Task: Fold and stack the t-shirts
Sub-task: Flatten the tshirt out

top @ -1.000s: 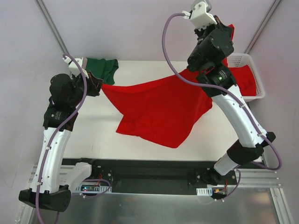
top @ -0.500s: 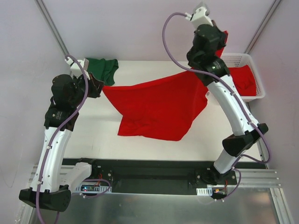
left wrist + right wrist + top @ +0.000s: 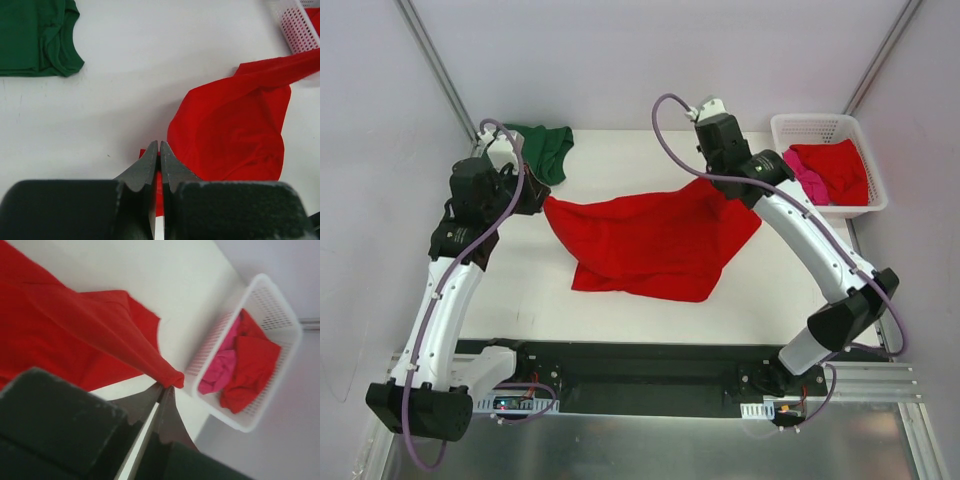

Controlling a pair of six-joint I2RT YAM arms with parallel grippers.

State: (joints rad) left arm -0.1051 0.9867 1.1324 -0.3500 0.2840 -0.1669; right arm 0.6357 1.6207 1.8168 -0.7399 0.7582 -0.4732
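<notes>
A bright red t-shirt [image 3: 650, 240] is stretched across the middle of the table, its lower part draped on the surface. My left gripper [image 3: 538, 197] is shut on the shirt's left edge; the pinched red cloth shows between the fingers in the left wrist view [image 3: 159, 155]. My right gripper [image 3: 720, 185] is shut on the shirt's right corner, bunched at the fingertips in the right wrist view [image 3: 166, 385]. A dark green t-shirt [image 3: 545, 148] lies folded at the back left and shows in the left wrist view [image 3: 35, 37]. Another red shirt [image 3: 835, 168] and a pink one [image 3: 808, 176] lie in the basket.
A white lattice basket [image 3: 825, 125] stands at the back right corner of the table, also in the right wrist view [image 3: 280, 305]. The white table [image 3: 620, 150] has bare surface behind the red shirt and in front of it.
My right gripper has come down and to the left from high above the basket, lowering the red shirt's right corner toward the table. The left gripper has come down slightly, still holding.
</notes>
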